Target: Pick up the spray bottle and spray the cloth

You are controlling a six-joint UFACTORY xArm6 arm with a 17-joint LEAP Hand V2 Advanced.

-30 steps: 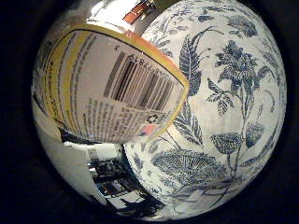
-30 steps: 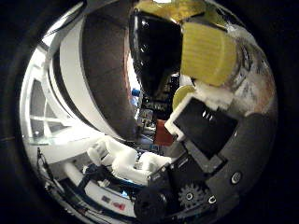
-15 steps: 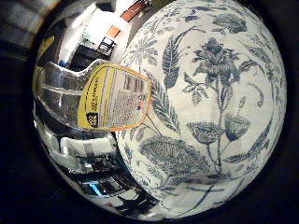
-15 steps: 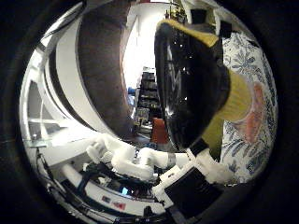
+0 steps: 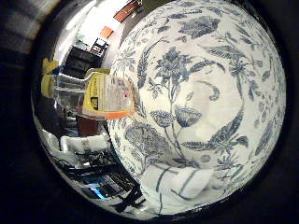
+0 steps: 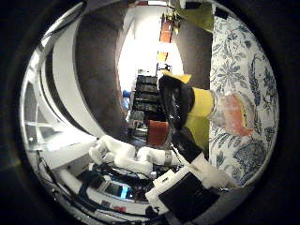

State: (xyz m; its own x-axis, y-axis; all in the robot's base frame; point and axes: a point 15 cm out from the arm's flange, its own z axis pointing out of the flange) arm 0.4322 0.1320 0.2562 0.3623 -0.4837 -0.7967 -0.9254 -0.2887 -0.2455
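Hand (image 6: 187, 192): only white and black parts of it show, lower centre-right of the thumb-side view; can't tell whether the fingers are spread, pressed together or pinching anything, and no finger visibly wraps the spray bottle (image 5: 96, 95). The bottle sits centre-left in the little-finger-side view: clear body, yellow-and-white label with an orange edge, yellow at the far end. In the thumb-side view it's at centre right, black trigger head (image 6: 176, 101) and yellow collar nearest the camera, body running off toward the patterned surface. It looks to be apart from the palm, not filling either view. The blue-and-white floral cloth (image 5: 205, 107) fills most of the right side of the little-finger-side view; the bottle lies against or just over its left edge, and I can't tell whether it's resting on it or raised. A folded striped piece (image 5: 180, 179) shows at the lower centre. Risks, my read: with grip unconfirmed and the bottle away from the palm, closing now could miss or catch only the trigger head and tip it. The clear body looks slick, so a shallow grasp could slip. If the nozzle heading isn't checked, the spray could miss the cloth.
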